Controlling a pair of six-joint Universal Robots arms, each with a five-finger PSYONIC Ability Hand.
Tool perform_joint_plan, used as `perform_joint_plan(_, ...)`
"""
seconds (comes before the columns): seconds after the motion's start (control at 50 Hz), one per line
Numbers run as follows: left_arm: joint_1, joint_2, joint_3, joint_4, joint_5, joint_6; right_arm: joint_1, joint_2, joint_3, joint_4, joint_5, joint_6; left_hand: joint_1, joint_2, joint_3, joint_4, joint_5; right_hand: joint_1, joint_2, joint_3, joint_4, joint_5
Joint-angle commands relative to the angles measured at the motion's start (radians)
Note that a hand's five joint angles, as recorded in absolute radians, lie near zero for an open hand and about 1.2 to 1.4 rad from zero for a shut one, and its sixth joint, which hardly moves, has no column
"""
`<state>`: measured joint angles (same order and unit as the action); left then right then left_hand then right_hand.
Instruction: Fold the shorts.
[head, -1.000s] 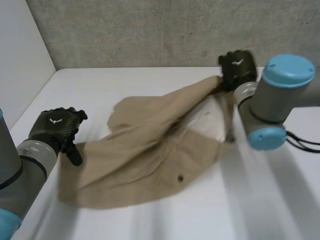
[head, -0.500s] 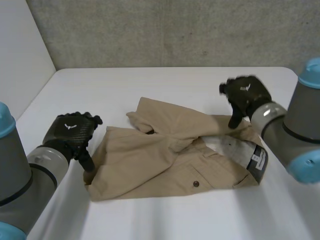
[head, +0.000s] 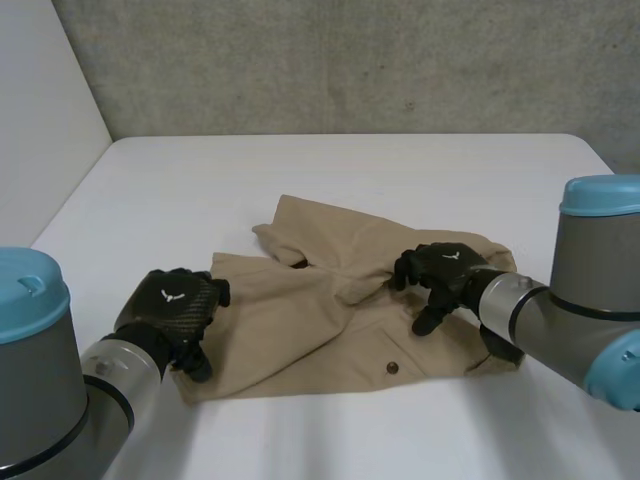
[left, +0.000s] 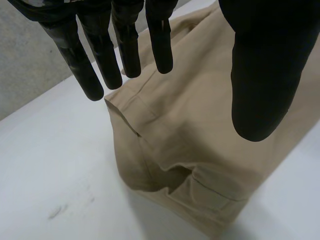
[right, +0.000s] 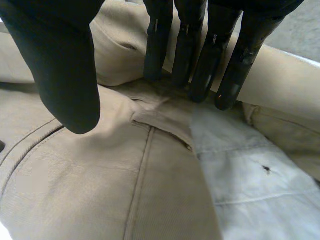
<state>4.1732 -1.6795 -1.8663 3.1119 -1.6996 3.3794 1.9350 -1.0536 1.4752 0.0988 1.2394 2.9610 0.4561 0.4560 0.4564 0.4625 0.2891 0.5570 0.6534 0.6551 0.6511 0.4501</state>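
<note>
Shorts: the tan shorts lie on the white table, in the middle towards the near edge, running left to right.
Left hand: the left hand is over the near left end, at a leg hem. Its fingers are straight and apart from the thumb, gripping nothing.
Right hand: the right hand is on the right middle. Its fingers are straight, with the tips on the cloth by the pale pocket lining, and nothing is clamped.
Done: one rough doubling-over, it seems; the far edge is rumpled.
Left: likely smoothing, squaring the edges and a fold across.
</note>
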Motion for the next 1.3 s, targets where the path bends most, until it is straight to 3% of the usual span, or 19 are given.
perform_joint_plan(0.02, -0.027, 0.001, -0.02, -0.022, 0.0, 0.0, 0.007, 0.081, -0.088, 0.006, -0.003, 0.053, 0.083, 0.083, 0.083, 0.077, 0.076, 0.189, 0.092, 0.09, 0.094, 0.121)
perform_joint_plan(0.52, -0.087, 0.001, -0.048, -0.039, -0.002, 0.001, 0.01, 0.17, -0.162, 0.05, 0.0, 0.046, 0.077, 0.078, 0.077, 0.071, 0.07, 0.206, 0.11, 0.108, 0.112, 0.138)
perform_joint_plan(0.54, -0.087, 0.001, -0.048, -0.039, -0.002, 0.001, 0.01, 0.17, -0.162, 0.053, 0.002, 0.046, 0.077, 0.078, 0.077, 0.071, 0.07, 0.238, 0.142, 0.14, 0.144, 0.17)
perform_joint_plan(0.64, -0.087, 0.001, -0.05, -0.039, -0.003, 0.001, 0.01, 0.167, -0.158, 0.064, 0.006, 0.026, 0.08, 0.08, 0.08, 0.074, 0.073, 0.838, 0.741, 0.74, 0.744, 0.77)
perform_joint_plan(0.76, -0.09, 0.003, -0.05, -0.039, -0.002, 0.0, 0.007, 0.135, -0.138, 0.071, 0.011, -0.005, 0.08, 0.08, 0.08, 0.074, 0.073, 0.839, 0.743, 0.741, 0.745, 0.772)
perform_joint_plan(0.92, -0.09, 0.001, -0.053, -0.039, -0.005, -0.002, -0.004, -0.015, -0.037, 0.093, 0.009, -0.011, 0.077, 0.078, 0.077, 0.071, 0.07, 0.839, 0.743, 0.741, 0.745, 0.772)
perform_joint_plan(1.12, -0.113, 0.0, -0.065, -0.018, -0.009, -0.006, -0.022, -0.331, 0.186, 0.084, -0.009, -0.014, 0.077, 0.078, 0.077, 0.071, 0.07, 0.839, 0.743, 0.741, 0.745, 0.772)
perform_joint_plan(1.3, -0.105, -0.012, -0.056, 0.097, -0.029, 0.0, -0.028, -0.561, 0.255, 0.081, -0.021, 0.003, 0.028, 0.028, 0.027, 0.021, 0.02, 0.839, 0.743, 0.741, 0.745, 0.772)
